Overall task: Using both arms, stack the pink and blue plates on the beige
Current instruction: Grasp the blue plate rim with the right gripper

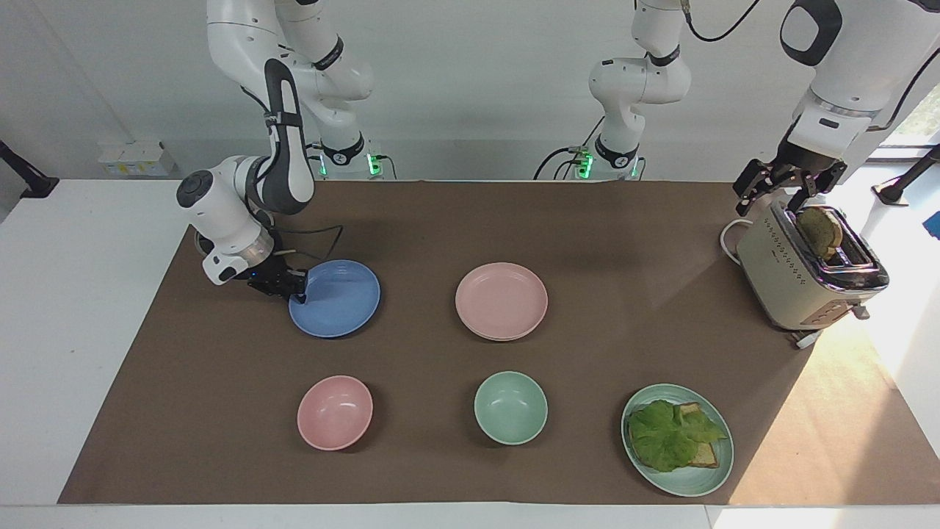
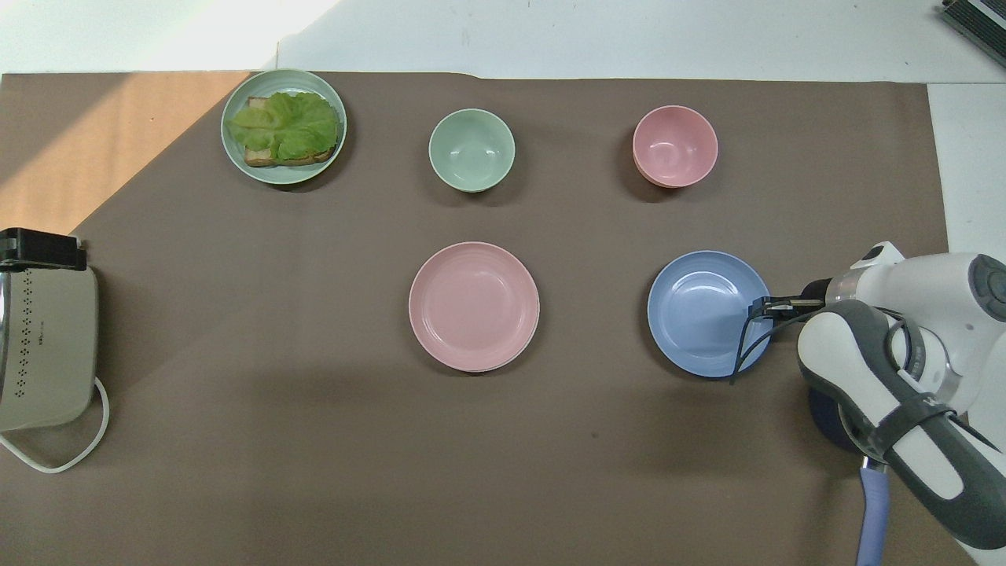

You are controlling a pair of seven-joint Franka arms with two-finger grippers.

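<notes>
Blue is where your right gripper sits: its fingers are still closing on the rim of the blue plate, at the edge toward the right arm's end of the table, and the plate lies flat on the brown mat. You can see the same closing grip from overhead, at the plate's rim beside the white wrist.

The pink plate rests mid-table, well apart from the blue one, and a thin pale edge shows beneath it that may be the beige plate; you cannot tell for sure.

Your left gripper hangs with its fingers spread over the toaster, which holds a slice of bread.

Farther from the robots stand a pink bowl, a green bowl and a green plate with lettuce on toast. No writing is legible to you anywhere.
</notes>
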